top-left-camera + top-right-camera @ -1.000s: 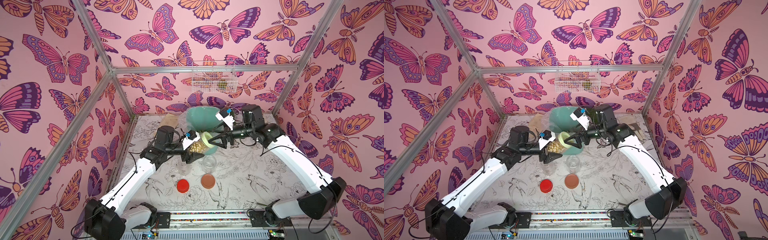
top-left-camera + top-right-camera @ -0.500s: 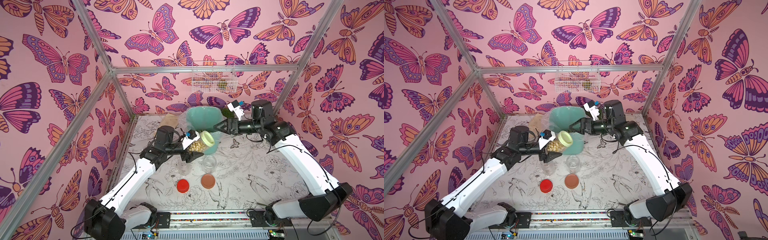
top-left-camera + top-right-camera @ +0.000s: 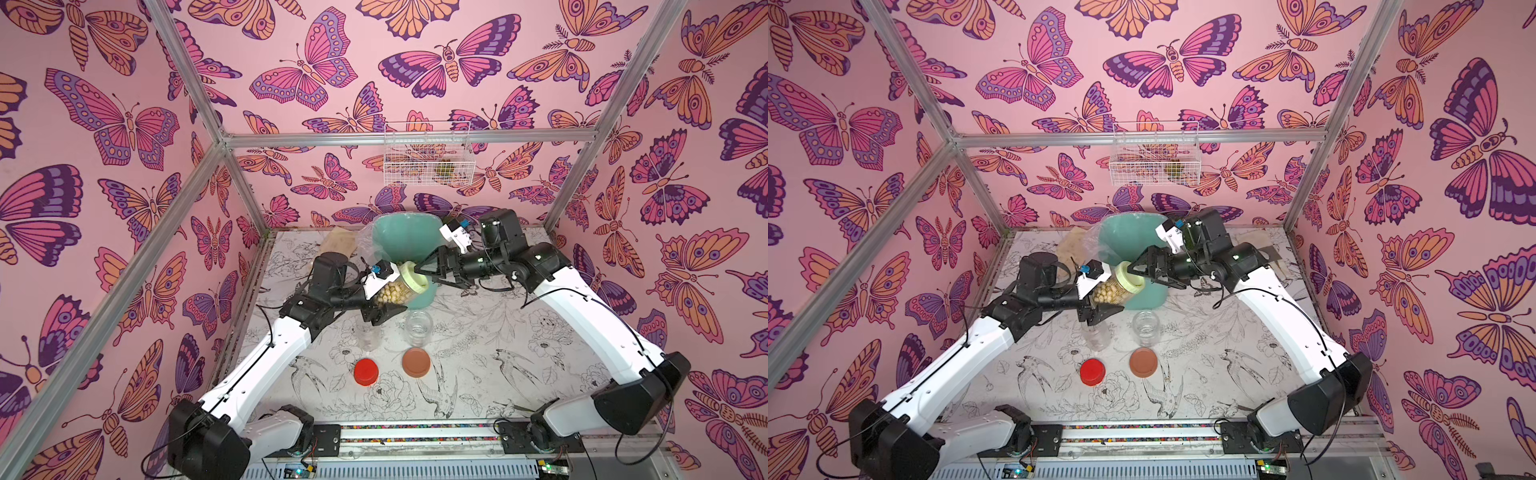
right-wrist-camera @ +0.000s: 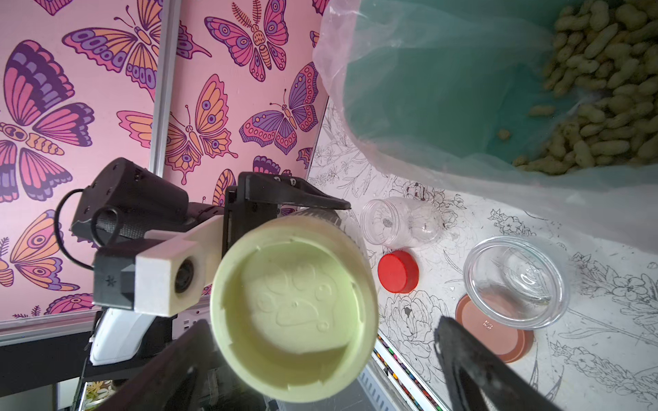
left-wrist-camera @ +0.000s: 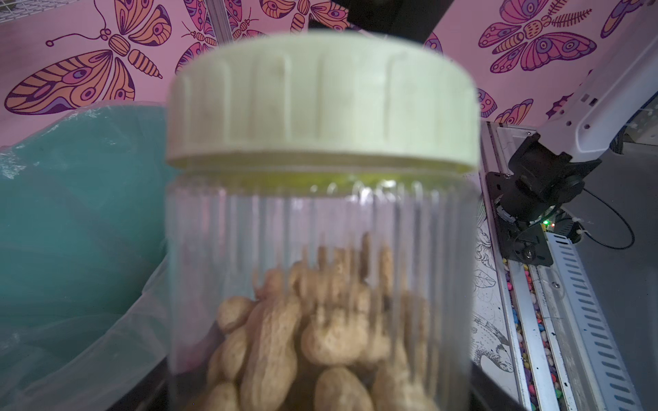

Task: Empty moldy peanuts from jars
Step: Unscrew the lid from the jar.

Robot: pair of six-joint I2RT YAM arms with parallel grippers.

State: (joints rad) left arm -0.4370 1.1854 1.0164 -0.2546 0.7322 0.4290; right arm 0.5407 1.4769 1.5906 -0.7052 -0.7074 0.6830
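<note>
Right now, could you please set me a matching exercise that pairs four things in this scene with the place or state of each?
Things:
1. pale green lid
2. red lid
3. teal bin
4. right claw

Places or states:
A. lying loose on the table
B. open, around the pale green lid
C. on the jar held by the left claw
D. holding a heap of peanuts

Pairs: 1-C, 2-A, 3-D, 4-B
</note>
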